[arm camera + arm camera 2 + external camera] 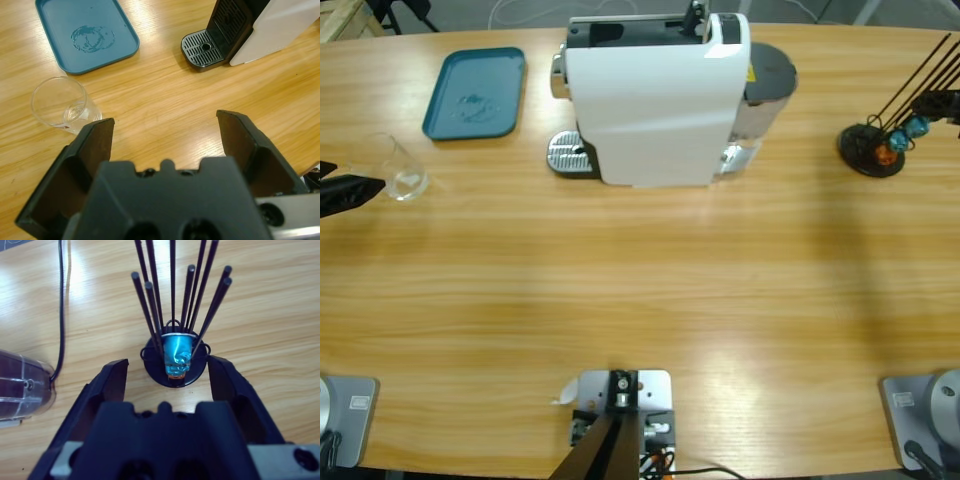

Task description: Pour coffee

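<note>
The glass cup (62, 104) stands empty just ahead-left of the left pincer (165, 137), whose jaws stand apart and should straddle the cup squarely before closing; the right pincer (167, 375), also apart, faces the blue pod (177, 356).

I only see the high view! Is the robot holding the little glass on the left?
Observer: No. The left wrist view shows the left gripper open, with the glass standing apart, beside one of its fingers.
Operator: Is there coffee in it?
Observer: No, only the clear base shows at the bottom, and it looks empty.
Operator: What about the other arm?
Observer: The right gripper is open too, facing a blue pod in the black rack.
</note>
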Available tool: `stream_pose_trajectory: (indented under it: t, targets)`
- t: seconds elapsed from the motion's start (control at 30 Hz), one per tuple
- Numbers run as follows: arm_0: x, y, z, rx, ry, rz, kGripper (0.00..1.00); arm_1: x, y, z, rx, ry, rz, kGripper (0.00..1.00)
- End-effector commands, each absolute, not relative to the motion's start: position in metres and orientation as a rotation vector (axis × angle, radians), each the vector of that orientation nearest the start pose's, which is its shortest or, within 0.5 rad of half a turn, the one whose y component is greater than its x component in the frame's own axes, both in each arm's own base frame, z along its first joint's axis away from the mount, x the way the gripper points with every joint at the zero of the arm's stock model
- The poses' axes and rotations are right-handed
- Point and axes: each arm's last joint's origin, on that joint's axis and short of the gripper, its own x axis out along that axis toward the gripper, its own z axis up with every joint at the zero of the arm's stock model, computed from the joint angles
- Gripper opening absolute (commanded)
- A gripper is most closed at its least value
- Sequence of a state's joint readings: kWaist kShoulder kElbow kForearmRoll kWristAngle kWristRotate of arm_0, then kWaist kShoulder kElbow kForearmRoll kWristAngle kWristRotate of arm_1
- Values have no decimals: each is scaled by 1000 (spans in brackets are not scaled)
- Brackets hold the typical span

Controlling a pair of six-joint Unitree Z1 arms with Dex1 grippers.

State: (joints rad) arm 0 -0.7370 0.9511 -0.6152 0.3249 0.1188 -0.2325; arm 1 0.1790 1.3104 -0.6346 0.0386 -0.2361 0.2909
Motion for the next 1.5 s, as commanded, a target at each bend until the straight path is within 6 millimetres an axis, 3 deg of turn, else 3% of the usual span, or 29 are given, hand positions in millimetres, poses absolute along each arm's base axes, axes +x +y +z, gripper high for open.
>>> stream_pose_trajectory:
  t: [0.03,0.37,0.47,0.53,0.67,0.93,1.0,1.13,1.27,1.5]
  targets:
    - [84,-70,286,81,696,-522,885,209,23,250,106,749,-193,672]
    - [85,-70,285,83,699,-520,885,214,23,246,98,753,-212,669]
    - [85,-71,285,84,700,-520,885,215,22,245,93,756,-221,587]
    - [85,-71,285,84,700,-520,885,215,22,245,91,756,-229,453]
    - [85,-70,285,85,701,-519,885,214,21,244,89,751,-251,335]
    - [86,-71,285,85,703,-519,885,213,20,245,94,746,-255,332]
    - [86,-71,284,85,704,-520,885,213,20,245,94,745,-255,225]
    - [86,-71,284,86,704,-519,885,213,20,245,95,738,-256,230]
    - [86,-71,284,86,704,-518,885,214,21,245,96,735,-255,386]
    - [86,-71,284,86,706,-519,885,215,21,244,97,736,-252,338]
